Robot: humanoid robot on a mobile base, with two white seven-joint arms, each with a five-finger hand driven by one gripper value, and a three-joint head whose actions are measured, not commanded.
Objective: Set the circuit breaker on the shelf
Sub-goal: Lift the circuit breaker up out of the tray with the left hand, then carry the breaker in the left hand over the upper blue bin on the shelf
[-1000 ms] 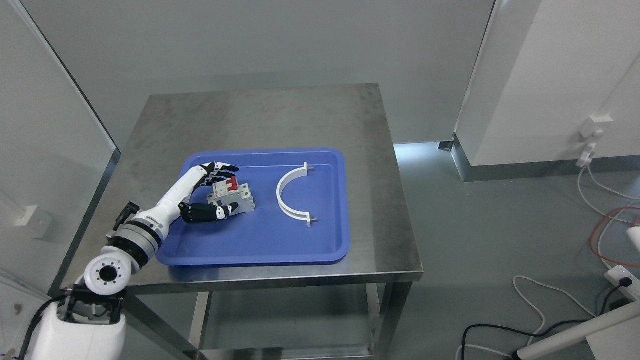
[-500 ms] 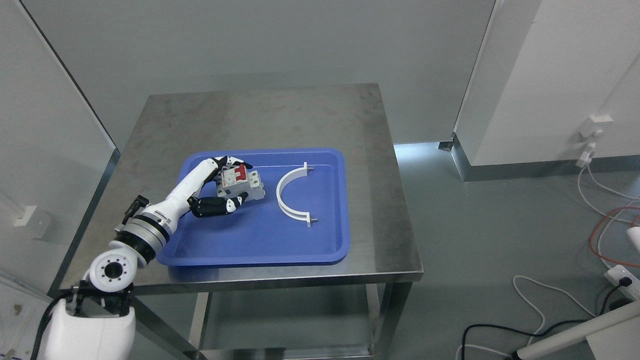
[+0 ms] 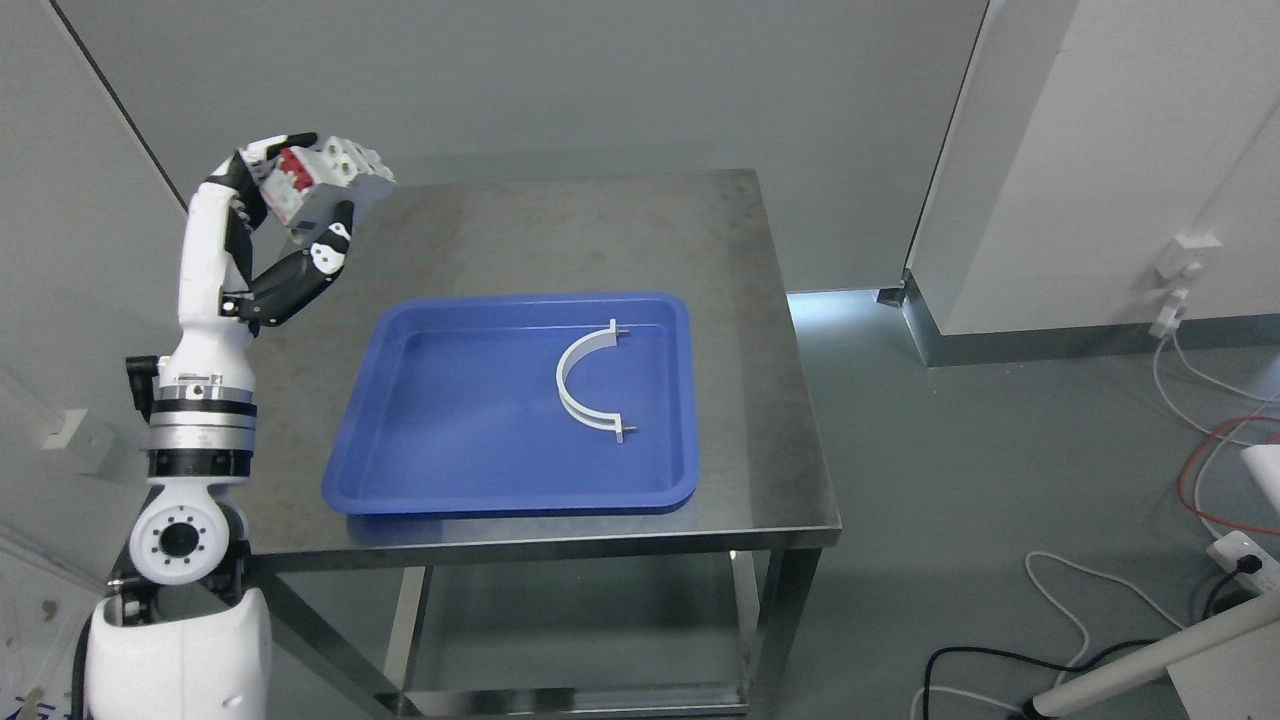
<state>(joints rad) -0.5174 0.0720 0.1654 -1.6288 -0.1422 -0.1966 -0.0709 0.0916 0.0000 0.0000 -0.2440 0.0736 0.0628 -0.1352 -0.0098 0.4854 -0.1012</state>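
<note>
left hand [image 3: 290,215] fingers clamped on the circuit breaker [image 3: 325,180] — held high, clear left of the blue tray [image 3: 420,480] — no shelf visible.

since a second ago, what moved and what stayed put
The left hand, shut on the circuit breaker, lifted it out of the blue tray and carried it up to the left, past the table's far left corner. The white curved bracket stayed in the tray, and the tray stayed on the steel table.
</note>
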